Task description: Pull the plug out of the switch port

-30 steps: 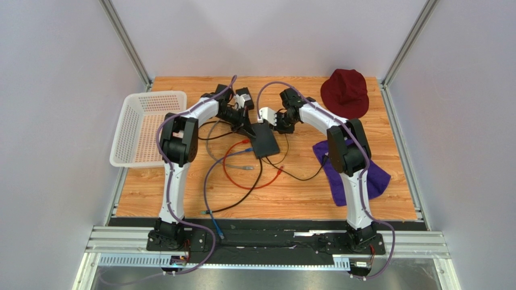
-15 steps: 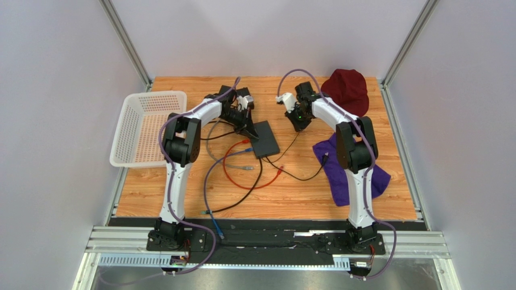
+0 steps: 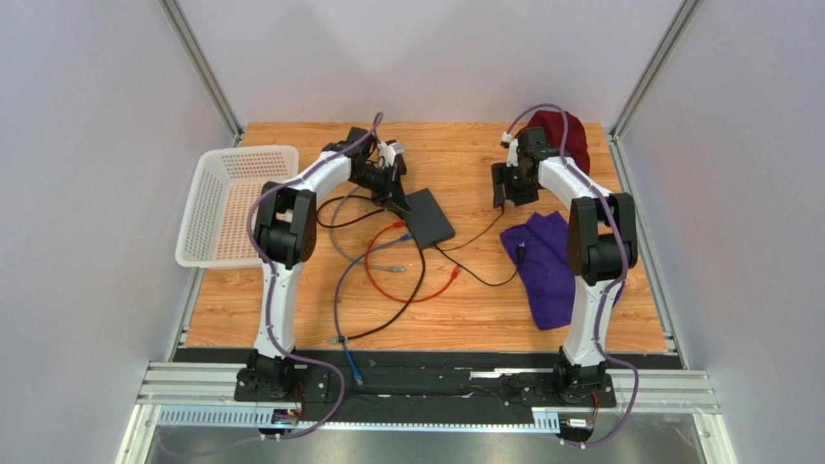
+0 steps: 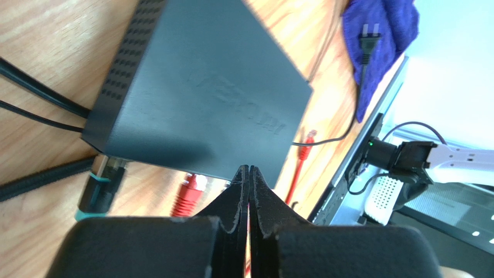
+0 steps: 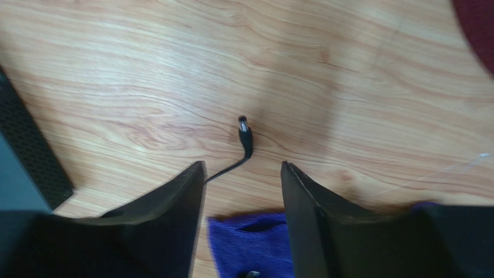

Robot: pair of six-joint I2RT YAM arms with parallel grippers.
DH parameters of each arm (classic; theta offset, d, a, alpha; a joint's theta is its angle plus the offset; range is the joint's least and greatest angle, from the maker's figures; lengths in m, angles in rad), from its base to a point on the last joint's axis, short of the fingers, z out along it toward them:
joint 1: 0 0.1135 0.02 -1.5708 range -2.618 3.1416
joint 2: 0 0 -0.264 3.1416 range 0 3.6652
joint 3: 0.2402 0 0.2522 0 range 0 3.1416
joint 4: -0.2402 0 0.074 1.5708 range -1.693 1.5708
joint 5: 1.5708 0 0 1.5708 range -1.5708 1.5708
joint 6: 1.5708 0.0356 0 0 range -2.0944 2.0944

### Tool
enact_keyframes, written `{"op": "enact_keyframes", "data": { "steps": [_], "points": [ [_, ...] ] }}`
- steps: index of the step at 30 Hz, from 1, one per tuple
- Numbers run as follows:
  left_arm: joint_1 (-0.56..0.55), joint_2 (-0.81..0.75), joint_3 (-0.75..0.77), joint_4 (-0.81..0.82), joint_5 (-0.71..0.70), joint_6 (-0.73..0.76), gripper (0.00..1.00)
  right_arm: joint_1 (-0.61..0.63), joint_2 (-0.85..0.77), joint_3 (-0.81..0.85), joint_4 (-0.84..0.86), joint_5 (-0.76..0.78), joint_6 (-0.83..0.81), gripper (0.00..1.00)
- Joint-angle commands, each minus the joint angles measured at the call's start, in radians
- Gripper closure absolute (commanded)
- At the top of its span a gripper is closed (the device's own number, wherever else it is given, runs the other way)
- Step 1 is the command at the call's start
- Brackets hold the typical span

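The switch (image 3: 429, 217) is a flat matte-black box (image 4: 203, 98) on the wooden table. Its switch port edge (image 4: 162, 165) faces my left wrist camera, with a red connector (image 4: 188, 194) and a teal-banded connector (image 4: 100, 184) still seated in it. My left gripper (image 3: 395, 193) is shut with nothing between its fingers, its tips (image 4: 249, 169) against the box's near edge. The plug (image 5: 246, 134), a small black barrel plug on a thin cable, lies free on the wood. My right gripper (image 3: 502, 186) hangs open (image 5: 242, 164) just above it, holding nothing.
A white basket (image 3: 228, 203) stands at the left. A maroon hat (image 3: 562, 145) sits at the back right, behind my right arm. A purple cloth (image 3: 552, 266) carries a mains plug (image 3: 523, 253). Red (image 3: 387, 285), grey and black cables loop in front of the switch.
My right gripper drew back rightwards from the switch with the plug, then opened; the plug now lies on the table. The left gripper stayed shut against the box, which turned slightly.
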Motion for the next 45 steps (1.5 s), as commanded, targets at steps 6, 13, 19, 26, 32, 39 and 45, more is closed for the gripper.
{"op": "enact_keyframes", "data": {
  "steps": [6,13,19,26,32,39,45],
  "points": [
    [0.098,-0.208,0.055,0.071,0.067,-0.092,0.87,0.086,-0.104,0.127,-0.04,-0.049,-0.05,0.3],
    [0.18,-0.336,-0.129,0.174,0.008,-0.169,0.6,0.113,-0.092,0.183,0.015,-0.099,-0.038,0.31],
    [0.177,-0.399,-0.11,0.012,-0.103,0.081,0.48,0.121,0.016,0.28,0.0,-0.165,0.103,0.33],
    [0.178,-0.41,0.045,-0.223,-0.224,0.267,0.41,0.172,0.043,0.236,0.056,-0.108,0.167,0.26],
    [0.178,-0.272,0.197,-0.309,-0.27,0.215,0.36,0.182,0.109,0.295,0.029,-0.251,0.181,0.2],
    [0.14,-0.329,0.032,-0.262,-0.368,0.193,0.27,0.201,0.12,0.241,0.05,-0.338,0.146,0.22],
    [0.102,-0.431,-0.188,-0.19,-0.359,0.173,0.26,0.233,0.146,0.244,0.034,-0.357,0.099,0.25]
  ]
}}
